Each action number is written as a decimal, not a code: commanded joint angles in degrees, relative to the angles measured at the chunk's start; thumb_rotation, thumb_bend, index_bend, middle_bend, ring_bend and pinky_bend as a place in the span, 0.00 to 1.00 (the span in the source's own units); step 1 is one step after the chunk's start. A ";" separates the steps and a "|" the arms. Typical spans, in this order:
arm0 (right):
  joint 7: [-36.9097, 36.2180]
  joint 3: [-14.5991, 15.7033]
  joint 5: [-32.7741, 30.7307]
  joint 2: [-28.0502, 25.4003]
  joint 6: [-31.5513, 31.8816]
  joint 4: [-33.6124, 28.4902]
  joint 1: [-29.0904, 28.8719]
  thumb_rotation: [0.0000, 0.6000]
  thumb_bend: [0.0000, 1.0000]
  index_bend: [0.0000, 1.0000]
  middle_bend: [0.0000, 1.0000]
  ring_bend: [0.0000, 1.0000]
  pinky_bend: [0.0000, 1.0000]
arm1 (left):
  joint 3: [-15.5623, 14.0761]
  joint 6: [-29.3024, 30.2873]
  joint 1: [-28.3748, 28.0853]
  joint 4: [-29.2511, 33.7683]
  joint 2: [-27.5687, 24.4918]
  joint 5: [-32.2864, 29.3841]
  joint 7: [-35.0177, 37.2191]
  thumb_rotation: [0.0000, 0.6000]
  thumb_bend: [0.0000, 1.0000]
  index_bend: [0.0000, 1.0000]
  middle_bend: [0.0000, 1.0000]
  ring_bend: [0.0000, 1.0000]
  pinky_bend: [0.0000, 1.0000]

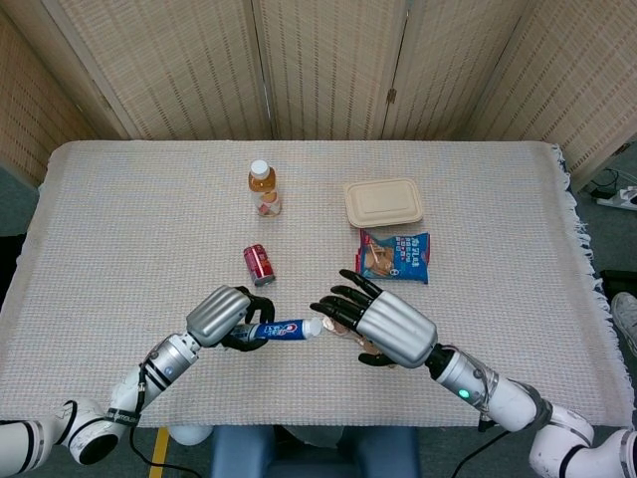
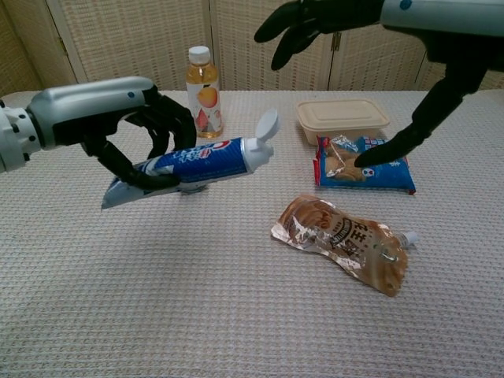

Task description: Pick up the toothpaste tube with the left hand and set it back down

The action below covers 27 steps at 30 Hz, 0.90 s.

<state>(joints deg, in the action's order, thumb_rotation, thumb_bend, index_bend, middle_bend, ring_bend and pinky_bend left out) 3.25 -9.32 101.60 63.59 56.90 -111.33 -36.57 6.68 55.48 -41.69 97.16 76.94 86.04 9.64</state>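
Note:
My left hand grips the blue and white toothpaste tube around its rear half and holds it well above the cloth. The tube tilts upward, its white cap pointing right. My right hand hovers open with fingers spread just right of the cap, above the brown pouch; no contact with the tube shows.
On the woven cloth lie a red can, a juice bottle, a beige lidded box, a blue snack bag and a brown spouted pouch, partly hidden in the head view.

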 commanded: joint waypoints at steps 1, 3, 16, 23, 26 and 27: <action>1.45 0.31 -0.37 2.36 -1.31 0.27 -1.63 1.00 0.08 0.14 0.24 0.13 0.04 | 0.37 -0.61 -0.53 -0.04 0.81 -0.97 0.08 1.00 0.80 0.73 0.77 0.67 0.49; 1.84 0.65 -0.48 3.23 -1.38 0.36 -2.03 1.00 0.08 0.14 0.25 0.13 0.04 | 0.52 -0.82 -0.78 -0.23 1.25 -1.42 0.23 1.00 0.80 0.73 0.78 0.67 0.49; 3.22 2.55 -1.58 2.98 -0.20 0.62 -2.33 1.00 0.08 0.14 0.30 0.13 0.04 | 0.28 -0.65 -1.06 -0.76 1.13 -1.83 1.27 1.00 0.80 0.73 0.78 0.67 0.48; 3.84 3.38 -2.31 2.21 0.21 0.52 -2.18 1.00 0.08 0.14 0.30 0.14 0.04 | 0.10 -0.16 -0.93 -0.87 0.90 -1.63 2.61 1.00 0.81 0.73 0.78 0.67 0.48; 3.91 3.80 -2.41 2.01 0.94 0.61 -1.84 1.00 0.08 0.14 0.31 0.14 0.04 | -0.11 0.04 -0.86 -1.11 0.90 -1.37 3.20 1.00 0.81 0.73 0.78 0.67 0.48; 3.95 3.92 -2.41 1.96 1.18 0.65 -1.72 1.00 0.08 0.14 0.31 0.14 0.04 | -0.16 0.14 -0.82 -1.18 0.95 -1.30 3.41 1.00 0.81 0.73 0.78 0.67 0.48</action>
<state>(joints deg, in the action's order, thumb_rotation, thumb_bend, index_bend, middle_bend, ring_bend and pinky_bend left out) 7.16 -5.51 99.21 65.62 57.97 -110.72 -38.38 6.57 55.56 -42.54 96.03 77.86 84.69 12.98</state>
